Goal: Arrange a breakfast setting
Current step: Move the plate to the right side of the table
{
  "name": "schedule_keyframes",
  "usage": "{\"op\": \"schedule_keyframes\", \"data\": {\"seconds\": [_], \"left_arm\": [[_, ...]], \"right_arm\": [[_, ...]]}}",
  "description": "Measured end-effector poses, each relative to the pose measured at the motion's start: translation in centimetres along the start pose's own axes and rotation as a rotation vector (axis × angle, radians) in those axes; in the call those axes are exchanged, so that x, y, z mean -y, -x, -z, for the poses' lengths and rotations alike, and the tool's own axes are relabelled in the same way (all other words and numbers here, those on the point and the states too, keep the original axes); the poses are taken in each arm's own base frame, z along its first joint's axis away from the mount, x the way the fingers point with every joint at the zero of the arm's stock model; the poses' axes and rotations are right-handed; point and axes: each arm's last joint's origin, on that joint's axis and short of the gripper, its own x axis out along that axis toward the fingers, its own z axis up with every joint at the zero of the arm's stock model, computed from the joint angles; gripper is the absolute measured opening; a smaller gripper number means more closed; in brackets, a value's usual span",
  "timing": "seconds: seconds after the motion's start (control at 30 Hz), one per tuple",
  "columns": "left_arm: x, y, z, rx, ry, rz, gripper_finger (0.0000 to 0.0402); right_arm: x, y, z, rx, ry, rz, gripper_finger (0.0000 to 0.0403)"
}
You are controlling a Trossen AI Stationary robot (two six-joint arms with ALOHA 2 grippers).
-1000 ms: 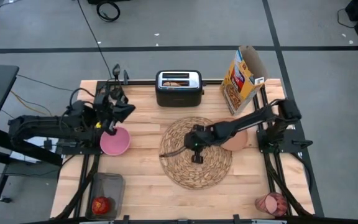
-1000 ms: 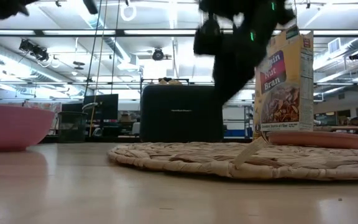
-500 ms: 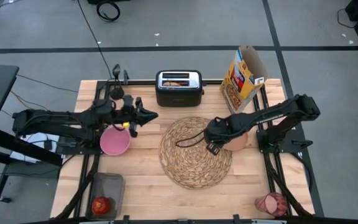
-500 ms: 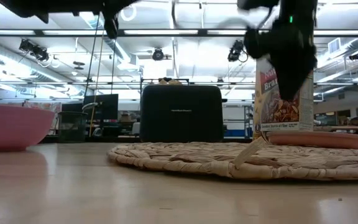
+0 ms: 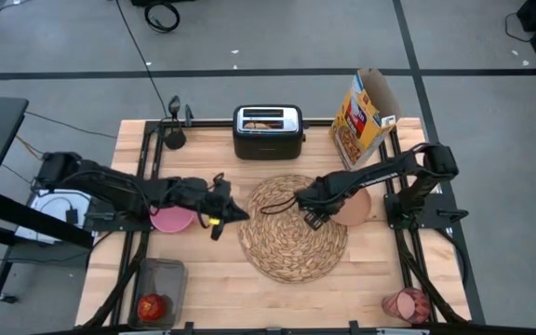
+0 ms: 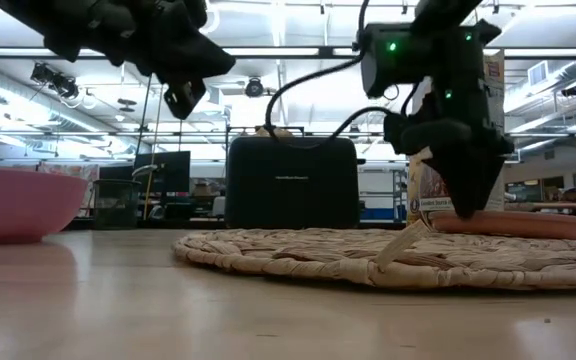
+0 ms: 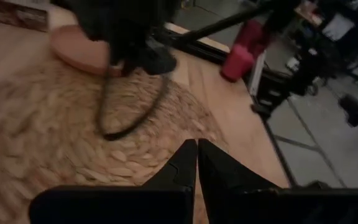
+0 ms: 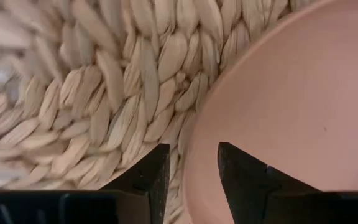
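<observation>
The round woven straw placemat [image 5: 293,228] lies at the table's middle. The salmon-brown plate [image 5: 354,208] rests partly on the placemat's right edge. My right gripper [image 5: 309,199] is open above the plate's left rim [image 8: 194,146], one finger on each side of it. My left gripper [image 5: 223,214] is shut and empty, in the air [image 6: 181,97] over the placemat's left edge. The pink bowl [image 5: 167,221] sits under my left arm. The red apple [image 5: 152,305] lies in a black tray at the near left. The pink tumbler [image 5: 406,304] is at the near right. A black spoon stands in a black holder at the far left. My right gripper's open fingers [image 8: 241,171] point down on either side of the plate's left rim [image 8: 191,162], where it overlaps the placemat. I cannot tell whether they touch it.
The black toaster [image 5: 268,131] and the yellow cereal box [image 5: 365,116] stand along the far edge. A small black tray [image 5: 159,288] holds the apple at the near left. Bare wood shows in front of the placemat.
My left gripper has gone from above the pink bowl toward the table's right and near edges, to the placemat's left edge. My right gripper has gone from the placemat's middle toward the plate and has come down over its rim.
</observation>
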Motion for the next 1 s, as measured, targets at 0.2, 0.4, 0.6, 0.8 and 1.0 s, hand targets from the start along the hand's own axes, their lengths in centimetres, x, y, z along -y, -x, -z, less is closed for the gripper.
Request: {"op": "schedule_keyframes", "data": {"seconds": [0.2,0.4,0.6,0.8,1.0], "left_arm": [[0.9,0.0,0.4,-0.017,0.029,0.031,0.0023],[1.4,1.2,-0.4,0.013,0.096,0.053,0.0023],[1.8,2.5,-1.0,0.031,0.057,0.061,0.0023],[1.7,2.6,-0.9,0.02,0.056,0.044,0.0023],[1.7,2.6,-0.9,0.015,0.062,0.041,0.0023]], "right_arm": [[0.2,-0.6,-0.7,-0.014,-0.031,-0.004,0.0141],[-0.2,-1.8,-0.8,-0.049,-0.069,0.023,0.0131],[-0.2,-1.5,-0.5,-0.036,-0.088,0.033,0.0072],[-0.1,-0.3,0.7,-0.055,-0.049,0.076,0.0015],[-0.2,1.1,4.0,-0.121,0.054,0.106,0.0014]]}}
